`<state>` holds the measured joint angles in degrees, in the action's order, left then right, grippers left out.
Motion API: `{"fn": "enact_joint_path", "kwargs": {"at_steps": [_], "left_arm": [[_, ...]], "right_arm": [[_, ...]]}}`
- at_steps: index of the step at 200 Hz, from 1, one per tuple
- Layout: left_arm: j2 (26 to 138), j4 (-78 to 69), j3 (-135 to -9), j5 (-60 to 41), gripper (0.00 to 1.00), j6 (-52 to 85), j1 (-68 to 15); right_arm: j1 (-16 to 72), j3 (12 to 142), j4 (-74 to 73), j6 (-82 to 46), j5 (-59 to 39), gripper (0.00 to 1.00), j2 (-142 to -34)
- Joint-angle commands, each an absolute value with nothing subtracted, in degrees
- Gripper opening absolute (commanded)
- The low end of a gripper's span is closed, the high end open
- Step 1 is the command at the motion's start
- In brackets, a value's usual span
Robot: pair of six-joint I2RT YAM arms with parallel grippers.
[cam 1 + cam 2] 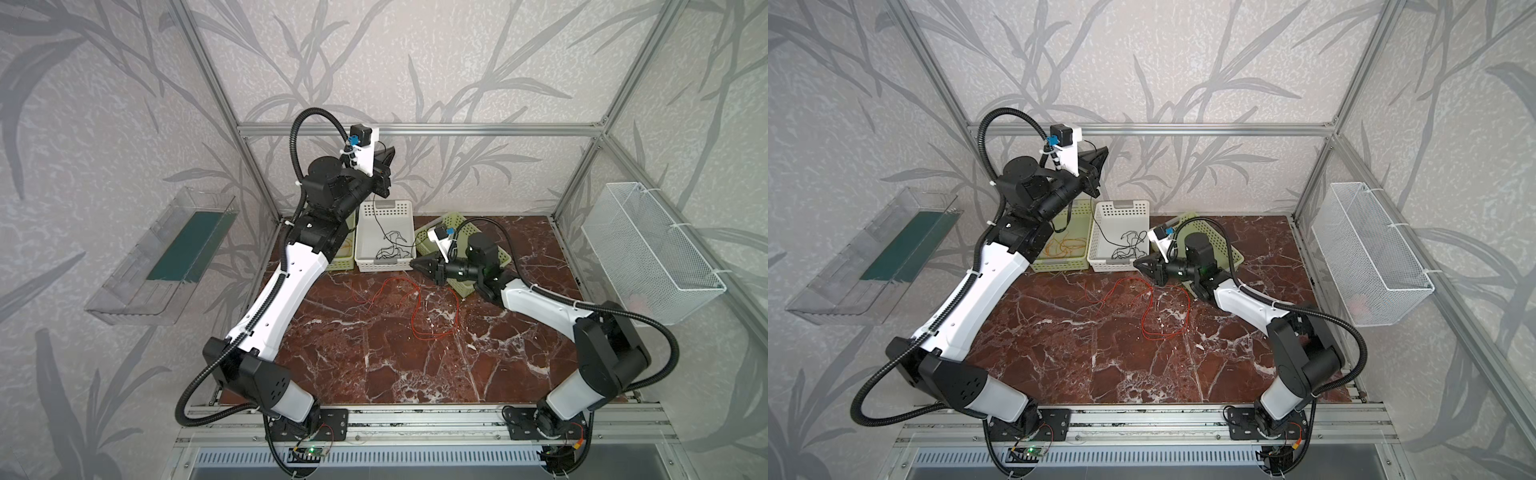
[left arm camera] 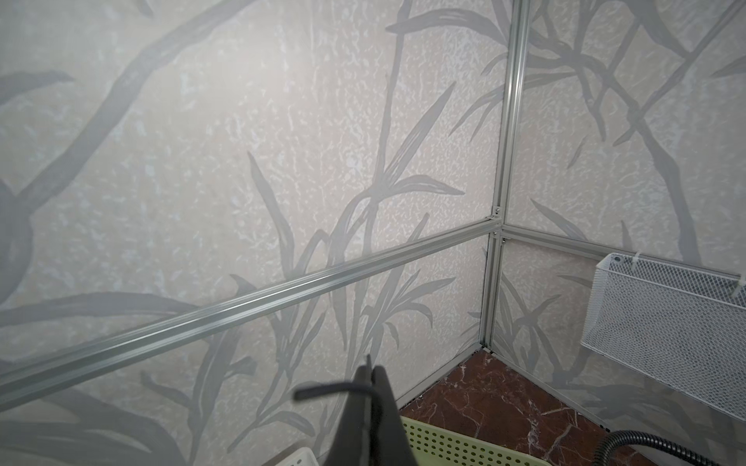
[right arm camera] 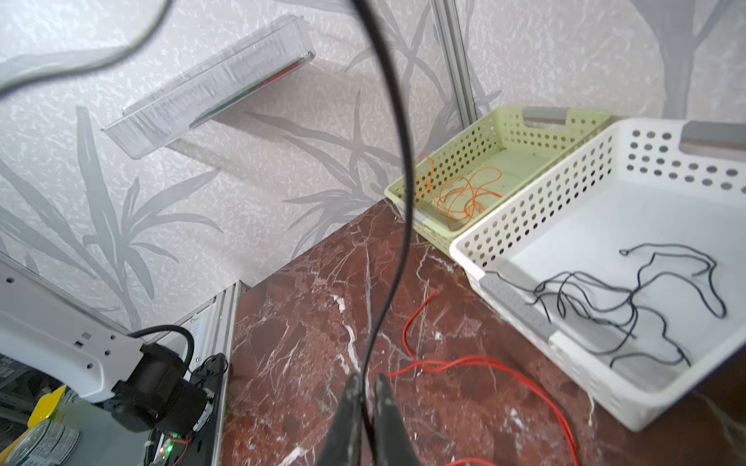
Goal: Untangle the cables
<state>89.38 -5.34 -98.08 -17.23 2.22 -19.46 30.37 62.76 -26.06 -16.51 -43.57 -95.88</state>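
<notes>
Well above the white basket (image 1: 362,232), left gripper (image 1: 390,154) fingers pinch a black cable (image 1: 376,216) trailing into it; at its near corner, right gripper (image 1: 413,262) fingers clamp black cable.

Pale textured wallpaper (image 1: 415,62) printed with grey leaves covers the walls behind and on both sides of the counter (image 1: 374,365), a red-brown marble slab veined white. A silver aluminium frame (image 1: 415,129) runs along the wall above the counter's back edge. Left of the counter a clear plastic tray (image 1: 137,266) hangs on the wall; right of it, a white wire-mesh basket (image 1: 648,257).
</notes>
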Motion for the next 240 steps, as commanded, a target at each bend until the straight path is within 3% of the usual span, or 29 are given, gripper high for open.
{"fn": "enact_joint_path", "kwargs": {"at_steps": [1,52,72,78,87,96,114,136,183,214,225,240], "left_arm": [[91.98,-11.44,-96.19,-18.78,0.00,6.83,-16.09],[99.22,-19.69,-93.00,-19.09,0.00,9.36,-11.40],[103.52,-23.19,-92.94,-19.16,0.00,11.22,-10.30],[105.00,-24.43,-93.00,-19.13,0.00,11.80,-10.13],[107.27,-26.07,-93.12,-19.06,0.00,12.53,-10.09],[109.73,-27.24,-93.64,-19.69,0.00,13.45,-10.02],[114.14,-29.21,-94.58,-20.67,0.00,15.42,-10.06],[118.23,-28.74,-96.30,-19.92,0.00,16.52,-10.20],[123.90,-18.38,-102.50,-16.67,0.00,12.19,-12.52],[127.45,-7.99,-108.26,-12.84,0.00,9.63,-13.87],[128.93,-2.81,-111.58,-11.79,0.11,8.80,-14.30],[129.38,0.93,-113.37,-9.94,0.47,8.67,-14.70]], "right_arm": [[30.35,70.36,-25.84,-17.17,-43.68,0.10,-103.46],[30.56,94.21,-33.56,-22.71,-42.64,0.10,-127.92],[30.91,104.98,-29.41,-19.64,-39.47,0.19,-136.66],[31.00,107.90,-26.59,-18.61,-38.06,0.24,-138.35],[30.95,114.10,-19.86,-16.92,-37.09,0.46,-141.37],[30.89,118.18,-14.00,-15.93,-35.77,0.58,-142.51],[31.03,118.45,-7.01,-12.68,-32.32,0.74,-139.63],[30.99,109.01,-3.12,-8.72,-23.48,0.82,-131.25],[29.43,91.92,0.94,-6.07,-16.66,0.84,-116.36],[29.35,91.02,8.64,-1.87,-15.32,0.85,-112.46],[29.34,91.36,11.36,-0.70,-14.78,0.85,-111.29],[29.28,89.52,12.39,0.65,-15.89,0.84,-108.72]]}}
